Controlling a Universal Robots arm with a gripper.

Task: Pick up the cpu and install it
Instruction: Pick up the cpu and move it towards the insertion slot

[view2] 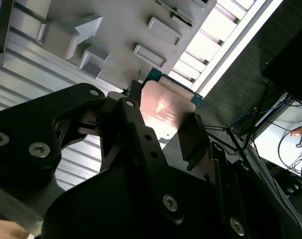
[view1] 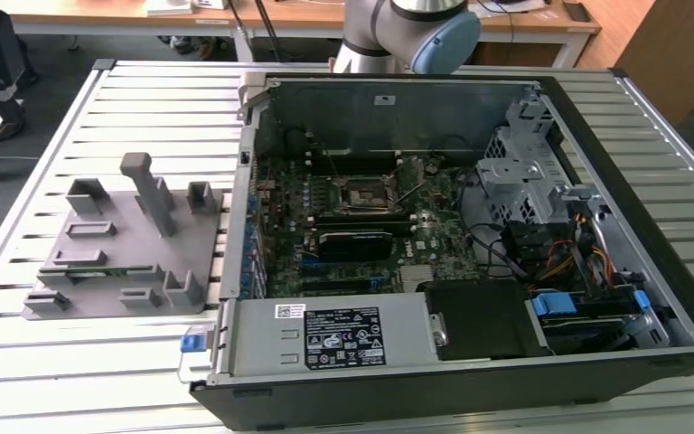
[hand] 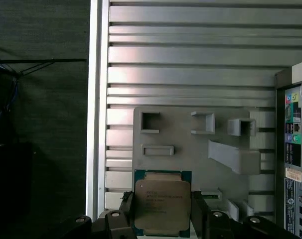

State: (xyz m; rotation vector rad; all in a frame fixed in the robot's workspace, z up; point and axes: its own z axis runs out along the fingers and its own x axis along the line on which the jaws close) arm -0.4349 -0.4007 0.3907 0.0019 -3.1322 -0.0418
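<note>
The gripper was clenched on the cpu, a black finger pressed to each of two opposite edges, metal top facing the first wrist view. Beneath it lay the grey fixture plate on the slatted table. One slot in the plate held what looked like a green memory stick, though I couldn't be sure. To the exterior view's right, the open computer case held the motherboard, its socket and the power supply.
</note>
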